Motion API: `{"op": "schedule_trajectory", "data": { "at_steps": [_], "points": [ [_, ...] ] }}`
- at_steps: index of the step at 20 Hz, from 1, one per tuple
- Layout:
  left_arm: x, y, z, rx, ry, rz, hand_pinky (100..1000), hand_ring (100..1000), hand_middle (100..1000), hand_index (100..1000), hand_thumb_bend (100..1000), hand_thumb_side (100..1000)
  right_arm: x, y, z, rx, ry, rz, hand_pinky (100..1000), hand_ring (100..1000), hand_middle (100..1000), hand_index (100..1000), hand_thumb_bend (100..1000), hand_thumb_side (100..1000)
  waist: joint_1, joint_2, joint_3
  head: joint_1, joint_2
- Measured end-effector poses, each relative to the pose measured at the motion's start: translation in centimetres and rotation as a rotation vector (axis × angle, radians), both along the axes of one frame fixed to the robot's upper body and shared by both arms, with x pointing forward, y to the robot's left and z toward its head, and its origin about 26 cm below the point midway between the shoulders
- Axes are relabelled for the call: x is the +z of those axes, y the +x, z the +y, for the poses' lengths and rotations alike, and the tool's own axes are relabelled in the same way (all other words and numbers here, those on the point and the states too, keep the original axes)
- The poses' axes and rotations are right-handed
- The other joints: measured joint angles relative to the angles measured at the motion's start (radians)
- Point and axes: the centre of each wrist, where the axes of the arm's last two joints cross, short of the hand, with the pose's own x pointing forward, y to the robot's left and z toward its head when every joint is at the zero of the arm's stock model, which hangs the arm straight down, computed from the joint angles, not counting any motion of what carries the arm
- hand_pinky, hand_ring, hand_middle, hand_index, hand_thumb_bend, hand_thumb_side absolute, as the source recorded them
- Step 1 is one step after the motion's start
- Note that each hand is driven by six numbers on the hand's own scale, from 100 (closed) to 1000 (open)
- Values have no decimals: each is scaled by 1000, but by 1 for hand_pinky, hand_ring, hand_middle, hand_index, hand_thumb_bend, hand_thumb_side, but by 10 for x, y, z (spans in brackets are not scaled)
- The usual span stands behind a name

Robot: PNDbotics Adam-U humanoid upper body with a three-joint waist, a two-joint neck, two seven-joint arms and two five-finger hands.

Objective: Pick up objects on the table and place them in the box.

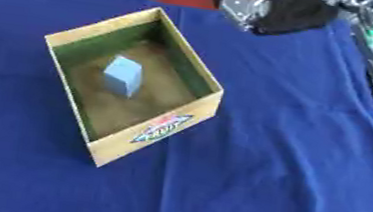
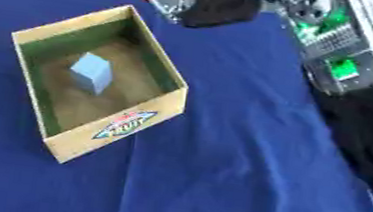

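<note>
the robot's right hand, black with silver metal parts, hangs at the far edge of the blue tablecloth; whether its fingers are open or curled cannot be told, and nothing shows in its hold. nearer and to the left of that hand sits the open tan cardboard box, a pale blue block resting on its floor.

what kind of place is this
Probably a robot demo or data-collection setup: a table under a blue cloth, one open cardboard box holding a light blue block, and people standing at the far edge.
</note>
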Motion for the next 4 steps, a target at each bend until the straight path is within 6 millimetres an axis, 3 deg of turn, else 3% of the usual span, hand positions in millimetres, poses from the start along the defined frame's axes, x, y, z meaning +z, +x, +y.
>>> {"op": "schedule_trajectory", "data": {
  "at_steps": [4],
  "points": [
    [0, 0, 2, 29, -7, -15, 784, 803, 710, 800, 356, 995, -10, -6, -27, -27, 104, -1, 799, 850, 833, 817, 100, 890, 16, 2, -11, 22, -3]
  ]
}}
